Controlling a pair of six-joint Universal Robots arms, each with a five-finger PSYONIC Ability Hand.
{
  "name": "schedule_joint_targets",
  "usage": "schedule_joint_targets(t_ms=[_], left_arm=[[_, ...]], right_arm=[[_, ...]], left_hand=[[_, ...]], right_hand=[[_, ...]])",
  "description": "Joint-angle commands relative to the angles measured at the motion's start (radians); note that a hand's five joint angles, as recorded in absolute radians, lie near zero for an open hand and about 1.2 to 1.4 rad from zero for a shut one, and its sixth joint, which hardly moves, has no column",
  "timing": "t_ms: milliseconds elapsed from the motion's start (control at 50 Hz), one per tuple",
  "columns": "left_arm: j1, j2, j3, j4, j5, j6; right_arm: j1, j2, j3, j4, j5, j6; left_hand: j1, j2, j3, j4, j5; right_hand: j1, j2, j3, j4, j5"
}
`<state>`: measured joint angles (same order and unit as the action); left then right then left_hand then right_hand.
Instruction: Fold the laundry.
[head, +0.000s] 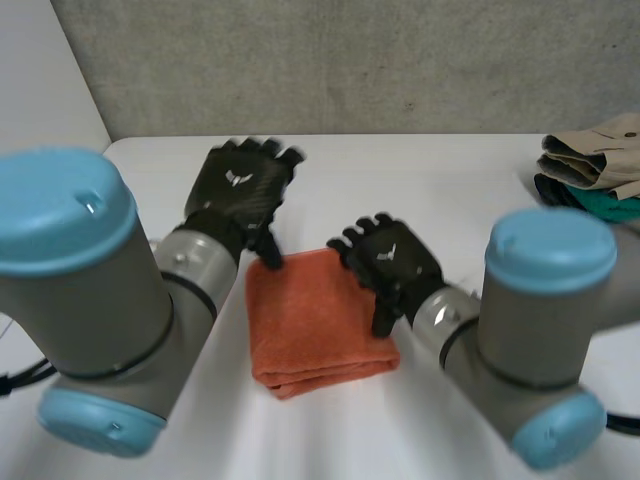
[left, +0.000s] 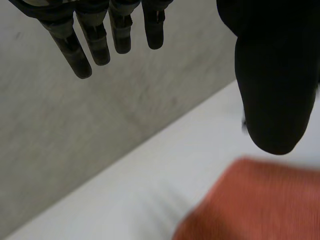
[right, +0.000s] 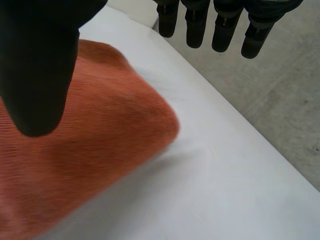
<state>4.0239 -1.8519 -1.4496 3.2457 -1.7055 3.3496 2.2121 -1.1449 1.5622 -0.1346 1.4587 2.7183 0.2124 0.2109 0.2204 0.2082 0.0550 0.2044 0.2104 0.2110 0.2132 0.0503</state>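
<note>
Lying folded, orange towel (head: 315, 325), fingers (right: 196, 27) seemingly above

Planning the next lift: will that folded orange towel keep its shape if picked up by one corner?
Probably not: the orange towel looks soft, with rounded folds, so it would likely droop and unfold. Its low stack suggests light weight. Pushed across the table, it might bunch rather than slide.

Had fat grey cylindrical joints on left arm (head: 110, 300) and right arm (head: 535, 330), closed off with rounded light-blue caps (head: 60, 215). Ended in black hands, left hand (head: 240, 185) and right hand (head: 395, 262): weave-textured backs, small white logo each, silver-grey wrist cuffs. Carried slim segmented fingers (left: 70, 50) and thick blunt thumbs (left: 275, 75).
</note>
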Motion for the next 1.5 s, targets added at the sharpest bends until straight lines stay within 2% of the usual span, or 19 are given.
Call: schedule_joint_targets(t_ms=[20,60,80,160,280,420,600,680,740,780,820,840,860,880,1020,1240,1360,1500], left_arm=[[0.075,-0.015,0.124,-0.125,0.401,-0.001],[0.102,-0.021,0.153,-0.156,0.486,-0.004],[0.113,-0.038,0.179,-0.182,0.557,-0.01],[0.122,-0.088,0.225,-0.216,0.647,-0.009],[0.121,-0.108,0.242,-0.216,0.635,-0.01],[0.119,-0.115,0.236,-0.213,0.621,-0.009],[0.122,-0.113,0.23,-0.213,0.621,-0.012],[0.122,-0.11,0.23,-0.215,0.621,-0.013],[0.122,-0.11,0.229,-0.216,0.619,-0.012],[0.122,-0.11,0.225,-0.218,0.619,-0.013],[0.124,-0.11,0.224,-0.218,0.619,-0.012],[0.124,-0.11,0.222,-0.216,0.619,-0.013],[0.124,-0.109,0.222,-0.216,0.621,-0.013],[0.124,-0.109,0.221,-0.216,0.621,-0.013],[0.129,-0.087,0.224,-0.213,0.619,-0.009],[0.198,0.011,0.265,-0.205,0.557,-0.018],[0.202,0.026,0.255,-0.207,0.555,-0.019],[0.204,0.022,0.195,-0.207,0.557,-0.018]], right_arm=[[0.083,0.014,0.171,-0.179,0.015,0.006],[0.089,0.042,0.182,-0.213,0.015,0.003],[0.093,0.057,0.185,-0.229,0.015,0.0],[0.098,0.119,0.173,-0.296,0.018,-0.005],[0.098,0.208,0.128,-0.384,0.018,-0.026],[0.095,0.251,0.085,-0.468,0.018,-0.084],[0.092,0.281,0.033,-0.484,0.008,-0.085],[0.092,0.295,0.009,-0.484,0.009,-0.083],[0.092,0.297,-0.014,-0.474,0.015,-0.081],[0.092,0.297,-0.022,-0.47,0.012,-0.08],[0.09,0.303,-0.034,-0.468,0.008,-0.078],[0.09,0.306,-0.04,-0.467,0.006,-0.078],[0.09,0.31,-0.047,-0.467,0.005,-0.077],[0.09,0.315,-0.056,-0.467,0.003,-0.074],[0.077,0.274,-0.109,-0.484,0.008,-0.068],[-0.071,0.203,-0.313,-0.479,0.0,-0.062],[-0.107,0.255,-0.352,-0.395,-0.067,-0.022],[-0.16,0.324,-0.317,-0.333,-0.081,-0.008]], left_hand=[[-0.038,-0.036,-0.046,-0.034,-0.055],[-0.038,-0.036,-0.046,-0.034,-0.055],[-0.038,-0.036,-0.046,-0.034,-0.055],[-0.038,-0.036,-0.046,-0.034,-0.055],[-0.038,-0.036,-0.046,-0.034,-0.055],[-0.038,-0.036,-0.046,-0.034,-0.055],[-0.038,-0.036,-0.046,-0.034,-0.055],[-0.037,-0.036,-0.045,-0.033,-0.054],[-0.037,-0.036,-0.045,-0.033,-0.054],[-0.037,-0.036,-0.045,-0.033,-0.054],[-0.037,-0.036,-0.045,-0.033,-0.054],[-0.037,-0.036,-0.045,-0.033,-0.054],[-0.037,-0.036,-0.045,-0.033,-0.054],[-0.037,-0.036,-0.045,-0.033,-0.054],[-0.037,-0.036,-0.045,-0.033,-0.054],[-0.037,-0.036,-0.045,-0.033,-0.054],[-0.037,-0.036,-0.045,-0.033,-0.054],[-0.038,-0.036,-0.046,-0.034,-0.055]], right_hand=[[-0.03,-0.036,-0.036,-0.039,-0.05],[-0.03,-0.036,-0.036,-0.039,-0.05],[-0.03,-0.036,-0.036,-0.039,-0.05],[-0.03,-0.036,-0.036,-0.039,-0.05],[-0.03,-0.036,-0.036,-0.039,-0.05],[0.379,0.373,0.373,0.37,0.359],[0.582,0.576,0.575,0.573,0.562],[0.539,0.532,0.532,0.53,0.518],[0.345,0.339,0.339,0.336,0.325],[0.344,0.338,0.338,0.336,0.324],[0.461,0.455,0.455,0.452,0.441],[0.59,0.584,0.583,0.581,0.569],[0.783,0.777,0.776,0.774,0.762],[1.177,1.171,1.171,1.168,1.157],[1.192,1.186,1.185,1.183,1.171],[1.192,1.186,1.185,1.183,1.171],[1.192,1.186,1.185,1.183,1.171],[1.192,1.186,1.185,1.183,1.171]])
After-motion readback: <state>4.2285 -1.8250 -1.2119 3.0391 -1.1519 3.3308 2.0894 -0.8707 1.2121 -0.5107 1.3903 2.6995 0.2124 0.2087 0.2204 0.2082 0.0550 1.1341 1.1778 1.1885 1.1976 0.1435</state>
